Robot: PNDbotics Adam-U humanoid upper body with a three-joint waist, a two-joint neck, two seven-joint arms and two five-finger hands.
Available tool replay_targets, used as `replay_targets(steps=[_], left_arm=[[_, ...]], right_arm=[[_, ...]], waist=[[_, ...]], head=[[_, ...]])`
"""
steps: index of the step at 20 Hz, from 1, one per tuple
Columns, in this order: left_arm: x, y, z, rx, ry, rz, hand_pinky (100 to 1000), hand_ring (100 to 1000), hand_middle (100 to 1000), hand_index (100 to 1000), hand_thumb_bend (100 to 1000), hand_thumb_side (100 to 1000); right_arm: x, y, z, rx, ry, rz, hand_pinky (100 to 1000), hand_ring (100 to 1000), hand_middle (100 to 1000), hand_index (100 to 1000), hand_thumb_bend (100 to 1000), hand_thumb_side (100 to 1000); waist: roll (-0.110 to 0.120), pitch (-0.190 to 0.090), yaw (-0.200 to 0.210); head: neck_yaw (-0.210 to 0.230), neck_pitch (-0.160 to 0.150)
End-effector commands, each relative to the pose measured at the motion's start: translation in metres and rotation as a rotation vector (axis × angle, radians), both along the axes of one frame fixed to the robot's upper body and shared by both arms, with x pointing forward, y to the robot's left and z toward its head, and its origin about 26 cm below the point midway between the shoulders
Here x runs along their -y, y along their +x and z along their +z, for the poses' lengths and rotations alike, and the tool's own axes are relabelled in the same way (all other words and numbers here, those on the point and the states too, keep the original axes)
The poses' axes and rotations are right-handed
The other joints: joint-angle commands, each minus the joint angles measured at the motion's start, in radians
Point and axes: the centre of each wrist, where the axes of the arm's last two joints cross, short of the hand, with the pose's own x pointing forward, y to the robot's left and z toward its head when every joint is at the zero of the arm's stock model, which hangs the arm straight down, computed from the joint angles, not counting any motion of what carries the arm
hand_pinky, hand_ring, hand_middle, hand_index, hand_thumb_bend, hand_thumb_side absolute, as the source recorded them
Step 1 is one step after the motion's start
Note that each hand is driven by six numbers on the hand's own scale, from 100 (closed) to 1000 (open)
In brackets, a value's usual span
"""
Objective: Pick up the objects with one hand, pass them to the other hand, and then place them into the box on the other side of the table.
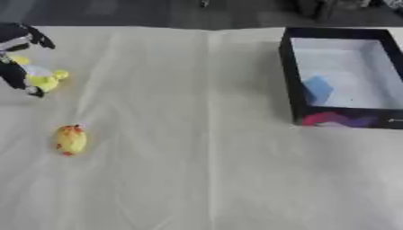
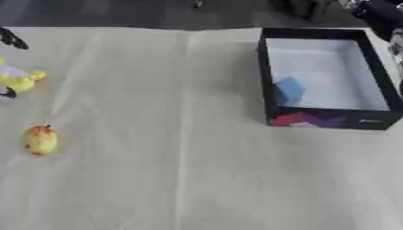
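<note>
My left hand (image 1: 14, 67) is at the table's far left edge, its black fingers open over a yellow and white toy (image 1: 44, 78), which lies on the cloth. Nearer to me, a second yellow toy with red bits (image 1: 70, 139) lies alone on the cloth. On the right side stands the black box (image 1: 289, 67) with a pale inside, and a blue object (image 1: 317, 88) rests against its left wall. Part of my right hand (image 2: 384, 15) shows as a dark shape at the top right corner, beyond the box.
A pale cloth (image 1: 197, 157) with a lengthwise crease covers the table. Dark floor and dark objects (image 1: 327, 6) lie past the far edge. The box's front wall bears a pink and purple print (image 1: 338, 120).
</note>
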Motion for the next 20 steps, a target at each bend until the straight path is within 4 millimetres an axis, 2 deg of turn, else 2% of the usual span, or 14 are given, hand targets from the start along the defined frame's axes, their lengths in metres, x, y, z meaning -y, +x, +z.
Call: replay_targets(steps=[1, 2, 3, 11, 20], left_arm=[[-0.014, -0.005, 0.025, 0.07, 0.001, 0.065, 907, 888, 796, 863, 678, 100], [-0.015, -0.006, 0.026, 0.079, 0.002, 0.08, 905, 888, 795, 861, 676, 100], [-0.017, -0.007, 0.028, 0.09, 0.001, 0.097, 904, 887, 793, 861, 675, 100], [-0.034, -0.012, 0.03, 0.115, 0.001, 0.233, 900, 891, 795, 869, 650, 100], [-0.039, -0.011, 0.012, 0.069, 0.049, 0.324, 900, 902, 807, 870, 647, 100]], right_arm=[[0.0, -0.003, 0.014, 0.04, -0.028, -0.002, 940, 1000, 774, 1000, 100, 478], [-0.002, -0.002, 0.014, 0.041, -0.034, 0.003, 939, 1000, 773, 1000, 100, 409], [-0.004, -0.001, 0.014, 0.043, -0.041, 0.008, 939, 1000, 774, 1000, 100, 473], [-0.011, 0.003, 0.011, 0.05, -0.065, 0.023, 938, 1000, 771, 1000, 100, 463], [-0.014, 0.005, 0.008, 0.054, -0.062, 0.02, 940, 1000, 765, 1000, 100, 465]], waist=[[0.0, -0.016, -0.005], [-0.001, -0.015, -0.008], [-0.001, -0.013, -0.011], [-0.007, 0.0, -0.027], [-0.01, 0.012, -0.043]], head=[[-0.001, -0.013], [-0.001, -0.013], [0.0, -0.014], [0.01, -0.021], [0.022, -0.025]])
